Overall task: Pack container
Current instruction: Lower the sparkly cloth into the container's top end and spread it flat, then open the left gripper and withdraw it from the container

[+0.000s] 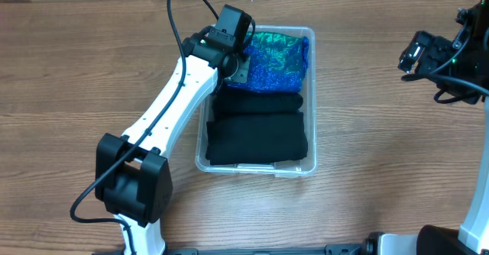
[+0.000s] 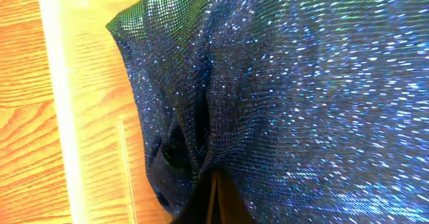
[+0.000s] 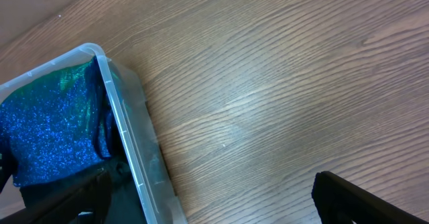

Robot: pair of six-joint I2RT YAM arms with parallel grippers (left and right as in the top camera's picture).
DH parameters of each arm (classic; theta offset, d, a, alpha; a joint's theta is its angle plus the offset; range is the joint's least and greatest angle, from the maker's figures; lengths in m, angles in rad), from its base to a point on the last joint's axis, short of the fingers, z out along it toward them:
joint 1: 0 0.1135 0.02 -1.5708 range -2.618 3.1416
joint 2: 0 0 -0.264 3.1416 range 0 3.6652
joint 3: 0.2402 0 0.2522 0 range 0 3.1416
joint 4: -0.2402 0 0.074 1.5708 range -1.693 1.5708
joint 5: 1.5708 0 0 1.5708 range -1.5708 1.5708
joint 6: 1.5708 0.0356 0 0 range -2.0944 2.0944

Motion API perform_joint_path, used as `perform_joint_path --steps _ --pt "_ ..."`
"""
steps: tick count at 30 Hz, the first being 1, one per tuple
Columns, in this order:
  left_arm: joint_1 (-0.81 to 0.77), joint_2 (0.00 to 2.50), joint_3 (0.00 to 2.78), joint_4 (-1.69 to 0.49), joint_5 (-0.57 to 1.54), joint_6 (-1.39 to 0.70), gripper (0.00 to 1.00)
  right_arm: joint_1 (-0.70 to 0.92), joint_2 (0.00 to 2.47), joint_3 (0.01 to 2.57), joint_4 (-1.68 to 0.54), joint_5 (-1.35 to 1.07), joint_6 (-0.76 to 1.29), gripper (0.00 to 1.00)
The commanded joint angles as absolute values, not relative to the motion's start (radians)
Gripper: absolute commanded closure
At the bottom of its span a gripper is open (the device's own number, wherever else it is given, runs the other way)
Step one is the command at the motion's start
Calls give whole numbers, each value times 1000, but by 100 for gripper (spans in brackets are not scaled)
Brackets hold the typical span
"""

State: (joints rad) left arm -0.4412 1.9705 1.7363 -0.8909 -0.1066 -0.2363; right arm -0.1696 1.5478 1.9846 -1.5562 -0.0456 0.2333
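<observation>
The clear container [image 1: 313,95] lies in the middle of the table. A sparkly blue-green garment [image 1: 279,56] fills its far end, with two folded black garments [image 1: 256,140] in front of it. My left gripper [image 1: 238,66] reaches into the far left corner and is shut on the sparkly garment [image 2: 281,83], whose fabric gathers into folds at the fingertips [image 2: 214,197]. The container's wall [image 2: 57,83] runs along the left of that view. My right gripper [image 1: 416,55] hovers open over bare table, right of the container [image 3: 124,137], with nothing between its fingers [image 3: 362,200].
The wood-grain table [image 1: 382,171] surrounds the container on all sides. The left arm's white links [image 1: 164,110] slant over the table from the front left. The right arm's base [image 1: 477,209] stands at the right edge.
</observation>
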Motion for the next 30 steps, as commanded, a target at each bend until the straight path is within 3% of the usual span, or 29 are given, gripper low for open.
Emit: perform_joint_path --steps 1,12,22,23,24,25,26,30 --pt "-440 2068 1748 -893 -110 -251 96 -170 1551 1982 -1551 -46 228 0" --pt "-438 2162 1749 -928 -77 -251 96 -170 1551 1982 -1551 -46 228 0" --pt "-438 1920 1808 -930 -94 -250 96 -170 1551 1982 -1550 -46 208 0" --pt "-438 1887 1813 -930 -102 -250 83 -170 1551 1982 -1548 -46 208 0" --pt "-437 1845 1816 -930 -118 -250 59 -170 1551 1982 -1543 -46 208 0" --pt "-434 1811 1816 -928 -134 -250 25 -170 1551 1982 -1536 -46 208 0" --pt "-428 1773 1816 -926 -159 -250 0 -170 1551 1982 -1524 -46 205 0" --pt "-375 1673 1816 -927 -203 -251 0 -164 1551 1982 -1428 -46 156 0"
